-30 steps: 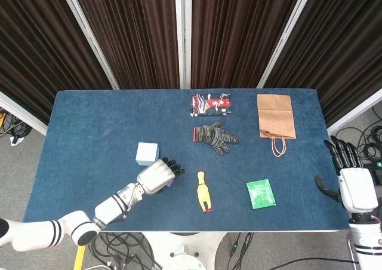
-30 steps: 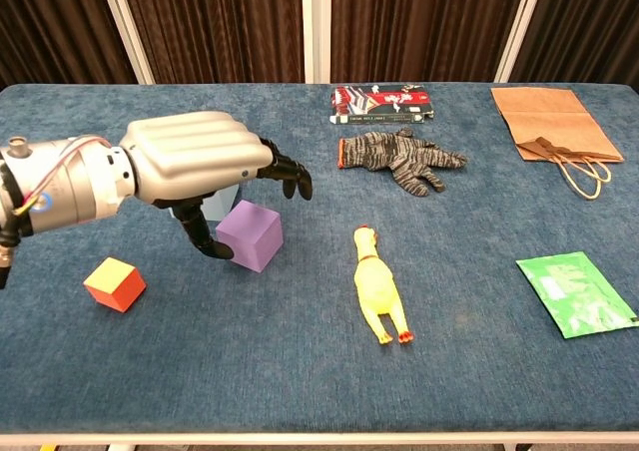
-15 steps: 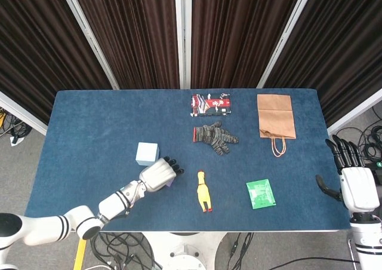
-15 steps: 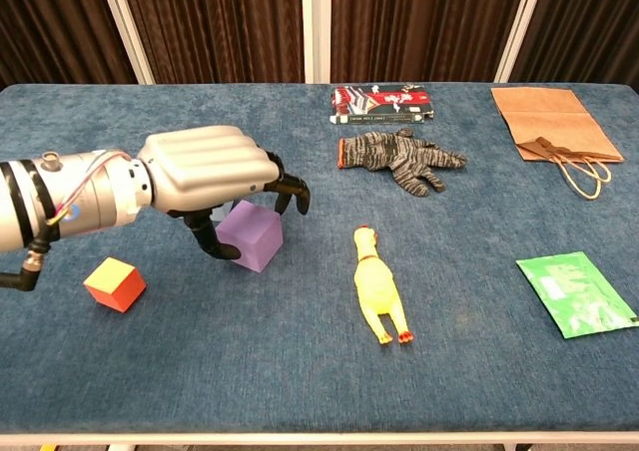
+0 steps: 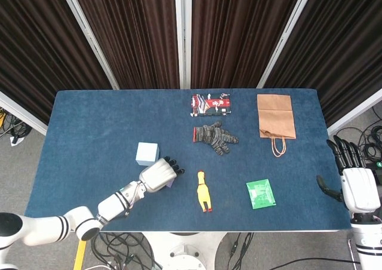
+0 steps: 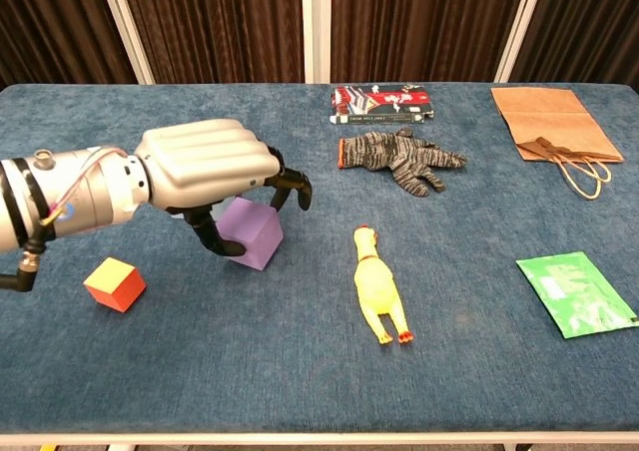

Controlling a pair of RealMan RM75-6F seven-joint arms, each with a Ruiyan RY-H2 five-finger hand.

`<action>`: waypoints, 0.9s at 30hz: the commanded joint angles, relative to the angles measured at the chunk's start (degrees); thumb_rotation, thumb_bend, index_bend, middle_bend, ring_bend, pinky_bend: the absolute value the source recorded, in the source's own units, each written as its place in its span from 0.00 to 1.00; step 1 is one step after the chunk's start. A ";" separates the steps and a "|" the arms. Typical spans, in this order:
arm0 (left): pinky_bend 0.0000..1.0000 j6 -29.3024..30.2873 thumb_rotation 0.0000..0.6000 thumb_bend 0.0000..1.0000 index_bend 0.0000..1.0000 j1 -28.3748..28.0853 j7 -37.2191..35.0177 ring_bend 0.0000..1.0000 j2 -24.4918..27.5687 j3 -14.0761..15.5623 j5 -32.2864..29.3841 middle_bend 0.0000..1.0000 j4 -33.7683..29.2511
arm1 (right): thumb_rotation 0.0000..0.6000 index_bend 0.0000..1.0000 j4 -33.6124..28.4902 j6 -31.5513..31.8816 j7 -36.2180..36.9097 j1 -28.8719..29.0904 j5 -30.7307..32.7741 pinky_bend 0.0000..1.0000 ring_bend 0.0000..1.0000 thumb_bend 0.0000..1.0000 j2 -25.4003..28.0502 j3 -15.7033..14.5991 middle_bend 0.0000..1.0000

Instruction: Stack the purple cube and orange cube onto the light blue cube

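The purple cube (image 6: 254, 237) stands on the blue table (image 6: 300, 391), left of centre. My left hand (image 6: 205, 157) is cupped over it. The thumb lies against the cube's left face, and the fingertips (image 6: 300, 190) curl down past its far side with no plain contact. In the head view the left hand (image 5: 158, 175) covers nearly all of the purple cube. The light blue cube (image 5: 147, 153) sits just behind the hand. The orange cube (image 6: 115, 284) lies apart at the front left. My right hand (image 5: 353, 183) hangs open and holds nothing beyond the table's right edge.
A yellow rubber chicken (image 6: 377, 286) lies right of the purple cube. Further back are a striped glove (image 6: 404, 160) and a red packet (image 6: 382, 103). A brown paper bag (image 6: 549, 124) lies at the back right and a green packet (image 6: 577, 293) at the front right.
My left hand has sunk lower over the purple cube and its fingers have curled in further. The cube has stayed on the table. My right hand has hardly moved.
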 commanded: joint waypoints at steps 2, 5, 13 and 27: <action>0.39 0.49 1.00 0.27 0.35 1.06 1.75 0.33 4.40 -0.03 -2.35 0.55 -6.54 | 1.00 0.07 0.04 0.13 0.19 -0.06 -0.09 0.00 0.00 0.23 0.03 0.01 0.01; 0.39 -0.06 1.00 0.27 0.35 1.75 3.30 0.33 8.95 -0.42 -5.67 0.55 -12.12 | 1.00 0.07 0.06 -0.01 0.27 0.02 -0.17 0.00 0.00 0.23 0.05 -0.02 0.01; 0.40 0.59 1.00 0.27 0.35 1.27 10.75 0.35 17.77 -3.77 -14.41 0.55 -19.74 | 1.00 0.07 -0.38 -0.05 -0.82 0.17 -1.19 0.00 0.00 0.23 -0.10 -0.40 0.01; 0.41 -0.43 1.00 0.27 0.36 -3.06 19.55 0.36 18.20 -6.60 -34.67 0.58 -20.86 | 1.00 0.07 -0.49 -0.44 -1.65 0.28 -0.83 0.00 0.00 0.23 -0.24 -0.43 0.01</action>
